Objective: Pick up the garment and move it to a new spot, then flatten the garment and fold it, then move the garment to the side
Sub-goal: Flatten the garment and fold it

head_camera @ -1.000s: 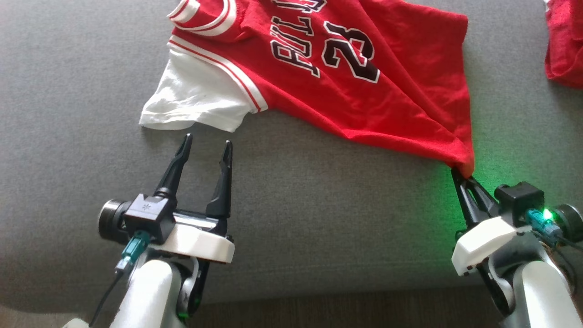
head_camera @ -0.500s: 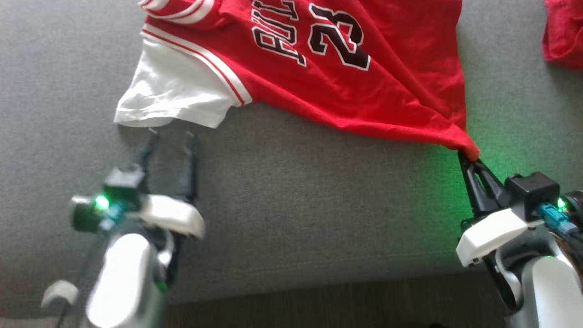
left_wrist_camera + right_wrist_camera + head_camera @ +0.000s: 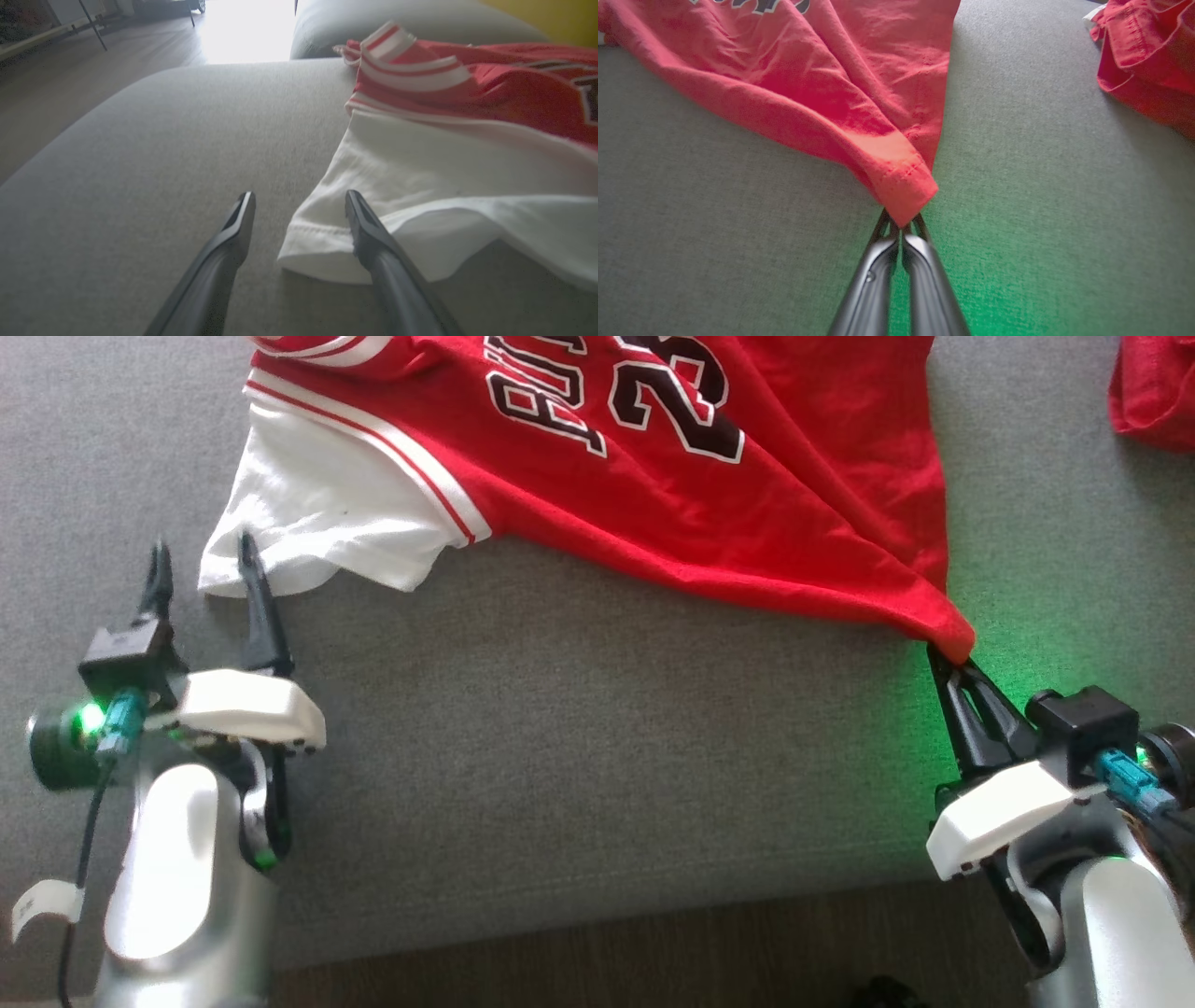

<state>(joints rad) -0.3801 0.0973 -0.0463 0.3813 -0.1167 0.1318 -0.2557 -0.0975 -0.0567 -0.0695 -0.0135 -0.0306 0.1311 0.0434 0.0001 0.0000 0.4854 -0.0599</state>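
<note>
The garment (image 3: 709, 513) is a red jersey with black lettering and a white sleeve (image 3: 317, 523), spread on a grey cushion. My right gripper (image 3: 945, 658) is shut on the jersey's red hem corner (image 3: 903, 198), which is pulled into a taut point. My left gripper (image 3: 201, 553) stands open at the white sleeve's (image 3: 420, 186) outer corner. One finger lies over the sleeve's hem, the other rests on bare cushion to its left; nothing is pinched.
A second red cloth (image 3: 1153, 383) lies at the far right of the grey cushion (image 3: 597, 728), also seen in the right wrist view as a red cloth (image 3: 1143, 56). The cushion's front edge drops to a dark wooden floor (image 3: 607, 971).
My left arm has swung left and forward, so its open fingers now straddle the white sleeve's corner. The head camera has shifted. The right gripper keeps its hold on the hem corner.
</note>
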